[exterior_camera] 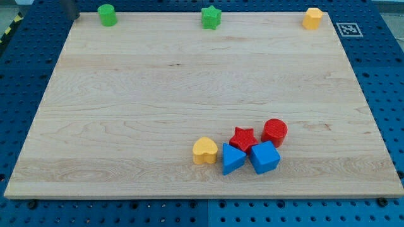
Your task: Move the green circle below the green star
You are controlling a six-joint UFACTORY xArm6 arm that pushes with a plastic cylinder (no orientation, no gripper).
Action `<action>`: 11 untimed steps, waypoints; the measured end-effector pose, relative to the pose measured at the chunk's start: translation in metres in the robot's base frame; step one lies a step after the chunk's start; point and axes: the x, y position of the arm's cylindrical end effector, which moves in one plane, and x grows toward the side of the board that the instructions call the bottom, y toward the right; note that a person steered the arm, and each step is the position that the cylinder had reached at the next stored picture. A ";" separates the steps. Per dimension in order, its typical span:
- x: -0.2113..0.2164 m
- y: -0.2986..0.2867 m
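The wooden board (pixel 126 113) fills nearly the whole view, a pale plank surface lying on a blue perforated table (pixel 391 88) that shows around its edges. A small black-and-white marker tag (pixel 349 29) sits on the blue surface just off the board's corner at about 1 o'clock.

A cluster of five blocks lies toward 5 o'clock from the board's centre. The blue cube (pixel 264 157) is at its lower right, touching or nearly touching the blue triangle (pixel 232 159) on its 9 o'clock side. The red star (pixel 243 138) sits just above these two, at their 12 o'clock, and the red cylinder (pixel 274 132) stands just beside the star at its 3 o'clock. The yellow heart (pixel 204 151) lies at 9 o'clock from the triangle, just beside it.

Three blocks stand along the board's far edge. The green star (pixel 211 17) is at 12 o'clock from the centre. The green circle (pixel 107 14) is at about 10 o'clock near the corner, well apart from the star (directly at the star's 9 o'clock, not below it). The yellow hexagon (pixel 312 18) stands at roughly 2 o'clock.

My tip shows as a dark shape at the board's far left corner, just left of the green circle; the arm has no pincer to report.
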 end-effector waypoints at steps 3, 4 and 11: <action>-0.010 0.087; 0.008 0.109; 0.113 0.274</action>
